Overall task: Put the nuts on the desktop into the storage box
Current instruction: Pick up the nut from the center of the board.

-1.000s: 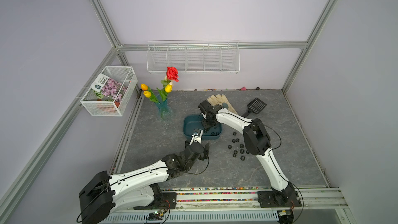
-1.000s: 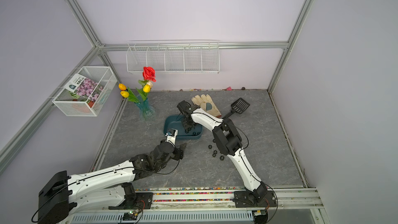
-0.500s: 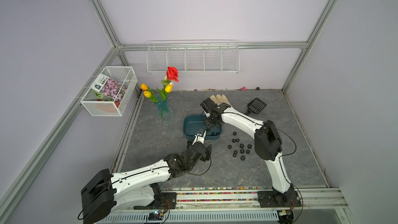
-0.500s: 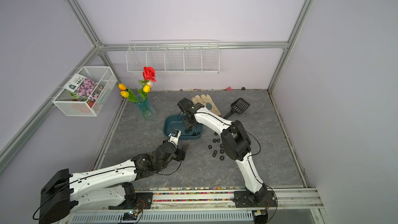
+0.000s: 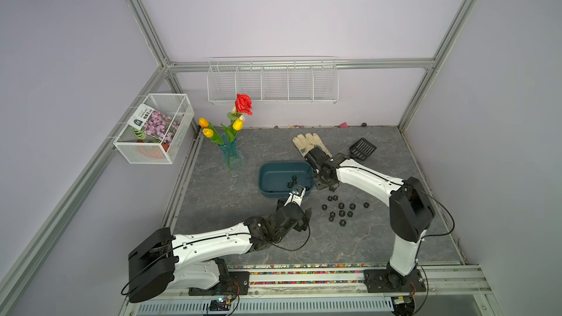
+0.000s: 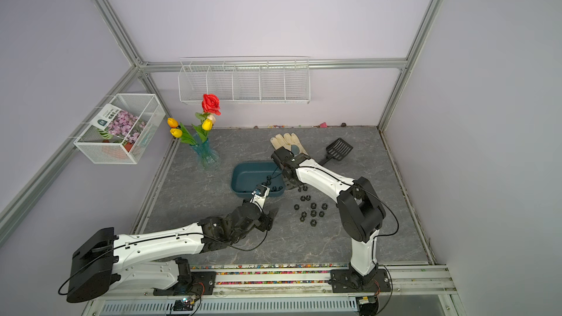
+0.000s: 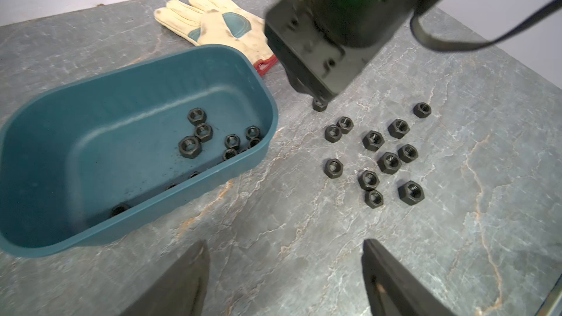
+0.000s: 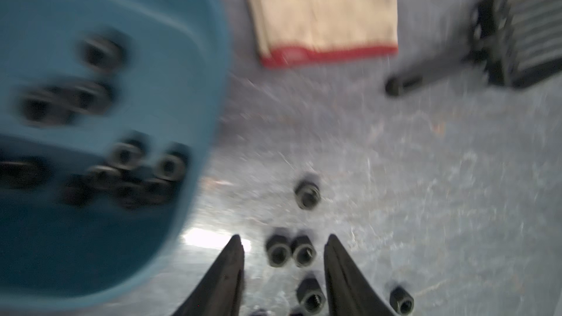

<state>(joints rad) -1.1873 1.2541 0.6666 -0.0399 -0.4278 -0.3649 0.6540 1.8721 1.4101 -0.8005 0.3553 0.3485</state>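
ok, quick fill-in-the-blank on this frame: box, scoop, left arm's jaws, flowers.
1. The storage box already holds several black ___.
2. The scoop lies on the desktop beside the cream ___.
3. On the left gripper the jaws stand ___, nothing between them.
4. The rose in the vase is ___.
Missing: nuts; glove; open; red.

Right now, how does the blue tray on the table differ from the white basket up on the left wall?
The blue tray is solid plastic; the white basket is open wire mesh. The tray sits flat on the table; the basket hangs up on the side wall. The tray holds small black nuts; the basket holds a packet printed with pink flowers. Both are rectangular and open on top.
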